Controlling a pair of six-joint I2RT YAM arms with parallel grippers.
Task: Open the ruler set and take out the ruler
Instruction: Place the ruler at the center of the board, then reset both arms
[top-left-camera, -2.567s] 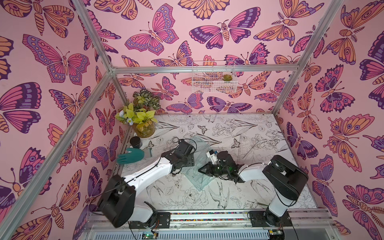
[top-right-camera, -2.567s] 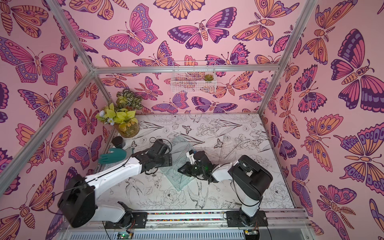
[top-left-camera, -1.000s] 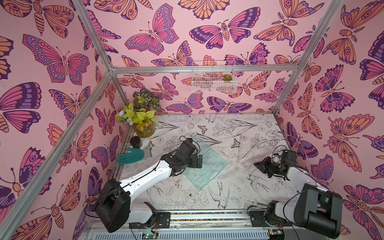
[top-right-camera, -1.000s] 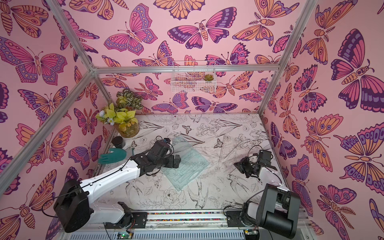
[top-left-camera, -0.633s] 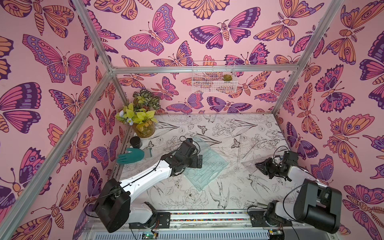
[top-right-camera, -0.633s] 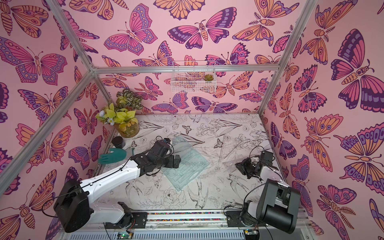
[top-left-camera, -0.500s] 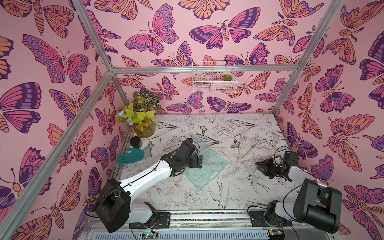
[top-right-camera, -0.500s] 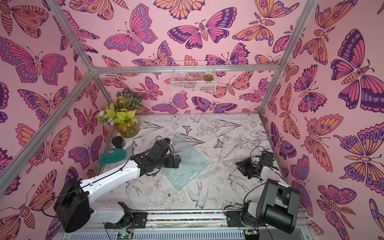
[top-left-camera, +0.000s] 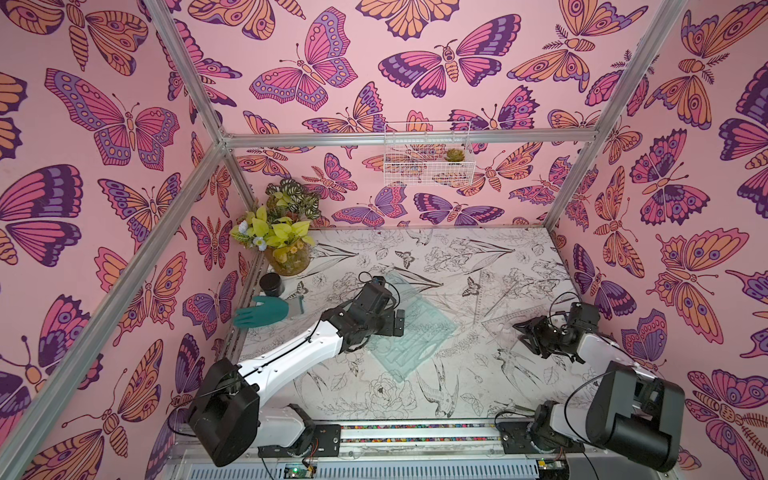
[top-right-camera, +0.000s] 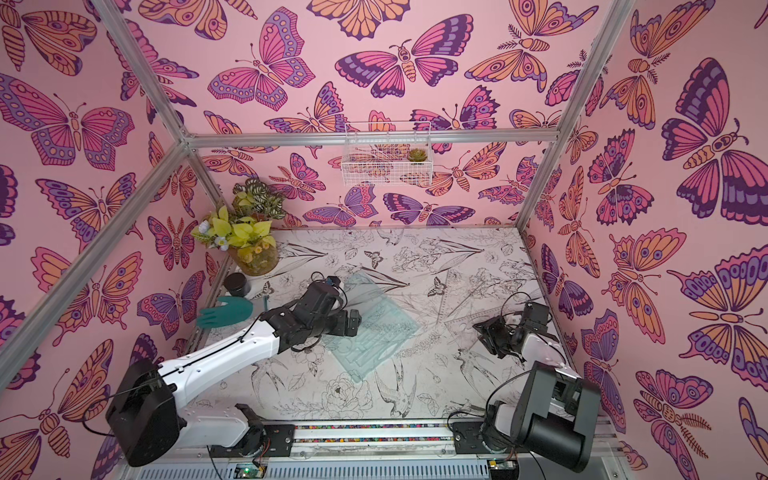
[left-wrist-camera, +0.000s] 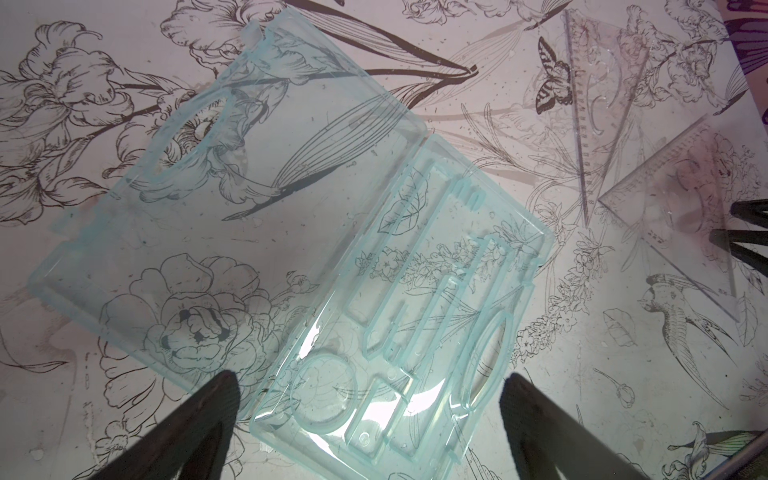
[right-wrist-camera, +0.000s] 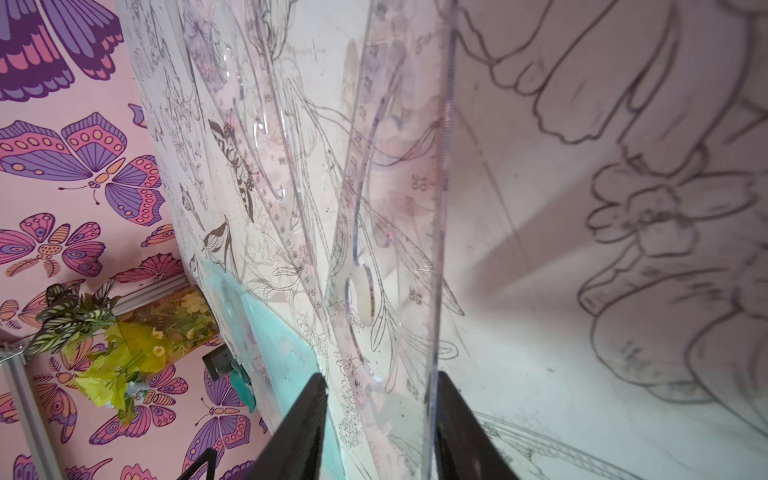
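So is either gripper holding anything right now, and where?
Nothing is gripped. The left gripper is open over the case; the right gripper is open around the edge of the ruler, not pinching it.

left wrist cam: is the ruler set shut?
No, the ruler set lies opened out flat, its two hinged halves spread side by side.

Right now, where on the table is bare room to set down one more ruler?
Free: the near strip of table between the ruler set and the front rail, and the far strip between the vase and the right wall. Crowded: the clear rulers between ruler set and right gripper; glove and jar by the vase.
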